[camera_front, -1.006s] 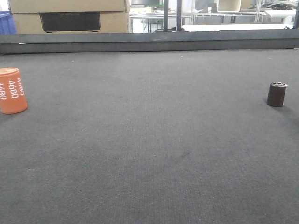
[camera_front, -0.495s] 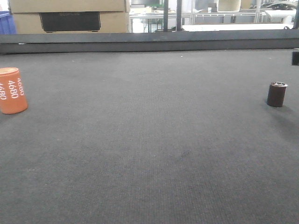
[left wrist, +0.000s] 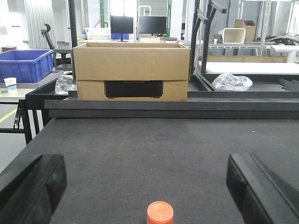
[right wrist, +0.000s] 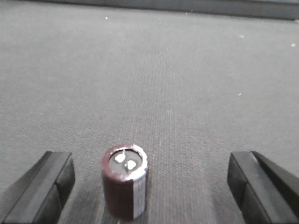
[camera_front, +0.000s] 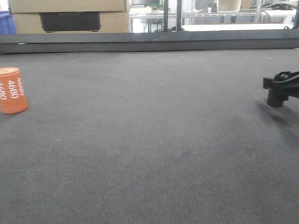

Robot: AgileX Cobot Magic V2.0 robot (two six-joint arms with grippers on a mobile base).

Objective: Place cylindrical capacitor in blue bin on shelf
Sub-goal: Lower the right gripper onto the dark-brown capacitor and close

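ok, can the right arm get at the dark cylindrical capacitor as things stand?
Probably yes: its jaws are open, one either side of the dark-brown cylindrical capacitor, which stands upright on the grey felt tabletop with nothing in between.

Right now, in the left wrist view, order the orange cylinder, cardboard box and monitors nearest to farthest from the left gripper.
1. Orange cylinder, bottom centre, just ahead.
2. Cardboard box, table's far edge.
3. Monitors, far background, top.

maroon capacitor (right wrist: pixel 125 186), orange cylinder (camera_front: pixel 12 90), grey tabletop (camera_front: pixel 149 140)
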